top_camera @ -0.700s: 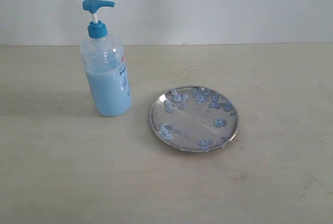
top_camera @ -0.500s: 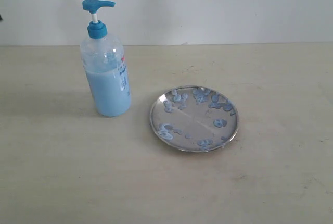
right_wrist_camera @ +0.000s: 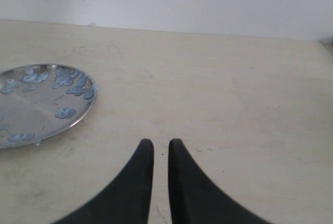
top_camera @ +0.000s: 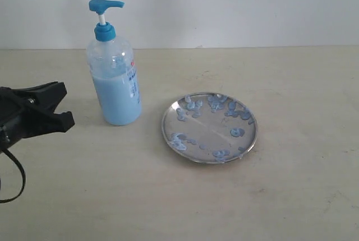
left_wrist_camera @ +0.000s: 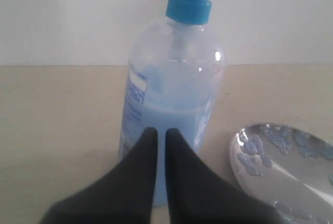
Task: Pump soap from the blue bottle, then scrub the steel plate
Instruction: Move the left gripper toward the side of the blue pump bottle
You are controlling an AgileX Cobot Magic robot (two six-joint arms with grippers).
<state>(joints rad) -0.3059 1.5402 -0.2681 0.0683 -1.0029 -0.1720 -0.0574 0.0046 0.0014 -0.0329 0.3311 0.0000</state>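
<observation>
The blue bottle (top_camera: 115, 78) stands upright on the table, about two-thirds full of pale blue soap (top_camera: 118, 98), pump head (top_camera: 105, 5) up. The steel plate (top_camera: 210, 127) lies to its right, speckled with bluish blobs. My left gripper (top_camera: 64, 106) has come in at the left edge, a short way left of the bottle and apart from it. In the left wrist view the bottle (left_wrist_camera: 174, 73) fills the middle behind my left gripper (left_wrist_camera: 161, 130), whose fingers are nearly together and hold nothing. My right gripper (right_wrist_camera: 161, 141) is shut over bare table, right of the plate (right_wrist_camera: 41, 101).
A pale wooden table (top_camera: 291, 196) carries everything, with a white wall (top_camera: 252, 5) behind it. The plate's edge (left_wrist_camera: 250, 156) shows beside the bottle in the left wrist view. The right arm is outside the exterior view.
My left gripper has entered the exterior view from the left edge and now sits near the bottle. Bottle and plate have not moved.
</observation>
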